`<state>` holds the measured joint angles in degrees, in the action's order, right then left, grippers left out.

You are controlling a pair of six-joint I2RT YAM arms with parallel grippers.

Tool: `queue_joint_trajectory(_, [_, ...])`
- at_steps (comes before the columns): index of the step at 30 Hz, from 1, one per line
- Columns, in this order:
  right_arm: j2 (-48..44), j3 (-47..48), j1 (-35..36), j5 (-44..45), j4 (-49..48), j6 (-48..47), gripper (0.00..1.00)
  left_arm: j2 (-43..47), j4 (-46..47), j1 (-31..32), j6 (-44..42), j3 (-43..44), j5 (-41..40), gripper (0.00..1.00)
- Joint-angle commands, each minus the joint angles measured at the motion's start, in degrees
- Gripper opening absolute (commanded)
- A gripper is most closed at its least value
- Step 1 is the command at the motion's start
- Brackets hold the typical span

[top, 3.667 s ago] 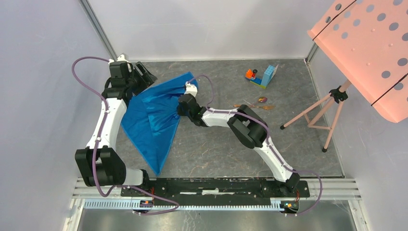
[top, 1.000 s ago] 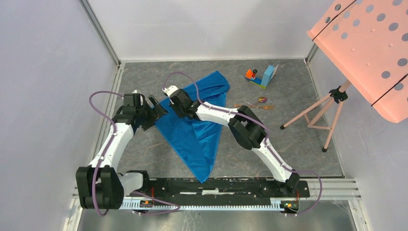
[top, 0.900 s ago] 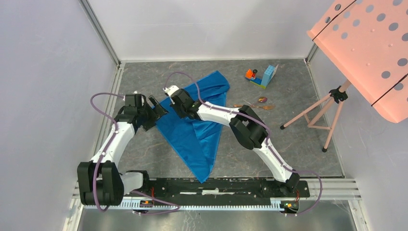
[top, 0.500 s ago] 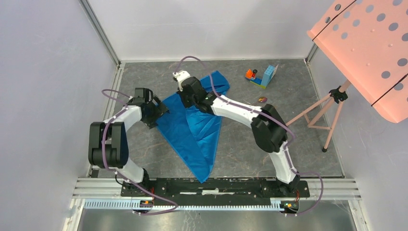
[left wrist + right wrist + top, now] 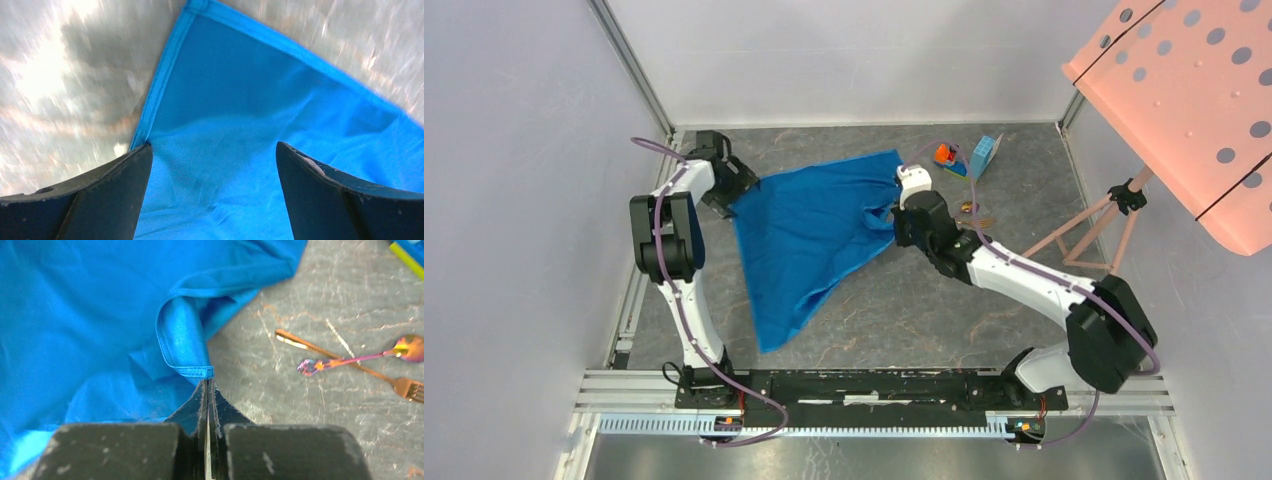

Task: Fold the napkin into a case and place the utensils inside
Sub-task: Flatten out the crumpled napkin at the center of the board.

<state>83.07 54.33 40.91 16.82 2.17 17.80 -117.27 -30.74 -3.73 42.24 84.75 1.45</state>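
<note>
The bright blue napkin (image 5: 809, 230) lies spread out on the grey table, tapering to a point towards the near side. My left gripper (image 5: 732, 187) hovers open over the napkin's far-left corner. In the left wrist view the cloth (image 5: 260, 125) fills the gap between the wide-apart fingers (image 5: 100, 195). My right gripper (image 5: 206, 381) is shut on the napkin's hemmed right corner (image 5: 192, 371), which is lifted and creased. The copper-gold utensils (image 5: 350, 360), a spoon and a fork, lie crossed on the table just right of that corner; in the top view the right arm mostly hides them (image 5: 972, 210).
An orange-and-blue toy block piece (image 5: 969, 160) stands at the far right of the table, beyond the utensils. A pink perforated board (image 5: 1194, 90) on a tripod (image 5: 1104, 235) stands at the right edge. Walls close in the left and far sides.
My right gripper closed on the napkin's corner and drew it right, opening the folded triangle into a wider sheet. My left arm came down over the far-left corner, still open.
</note>
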Motion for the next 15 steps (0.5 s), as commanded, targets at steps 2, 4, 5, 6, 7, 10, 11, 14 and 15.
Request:
queue_joint_trajectory(2, [-5.48, -9.0, -0.06, -8.16, -5.57, 2.11, 0.0, -12.06, -13.92, -4.23, -9.13, 22.39, -5.98, 1.0])
queue_joint_trajectory(4, [-6.62, -12.7, -0.05, -11.17, -6.55, 4.22, 0.0, -13.32, -18.78, -4.05, -12.66, 32.73, -4.13, 1.0])
queue_joint_trajectory(5, [-7.46, -14.72, -0.02, -11.59, -6.86, 5.2, 0.0, -12.33, -20.53, -3.64, -13.78, 34.66, -3.25, 1.0])
queue_joint_trajectory(6, [-8.38, -16.54, -0.05, -11.27, -6.93, 5.88, 0.0, -10.6, -21.51, -3.02, -14.93, 35.01, -3.44, 1.0])
queue_joint_trajectory(7, [-9.79, -18.88, -0.04, -10.53, -7.02, 6.51, 0.0, -7.39, -22.0, -2.03, -15.88, 33.5, -4.05, 1.0])
queue_joint_trajectory(10, [-14.81, -25.36, -0.04, -7.91, -7.17, 7.58, 0.0, 5.02, -18.26, 1.43, -16.57, 19.75, -4.0, 1.0])
queue_joint_trajectory(11, [-16.55, -26.96, -0.04, -7.85, -7.05, 8.02, 0.0, 8.85, -15.75, 2.92, -16.21, 14.31, -3.19, 1.0])
queue_joint_trajectory(14, [-21.7, -32.08, -0.06, -9.08, -6.13, 10.82, 0.0, 19.4, -8.08, 8.78, -13.19, -3.62, 2.2, 1.0])
queue_joint_trajectory(15, [-23.59, -34.15, 0.03, -9.39, -6.76, 12.16, 0.0, 21.86, -5.44, 9.98, -11.27, -8.85, 4.45, 1.0])
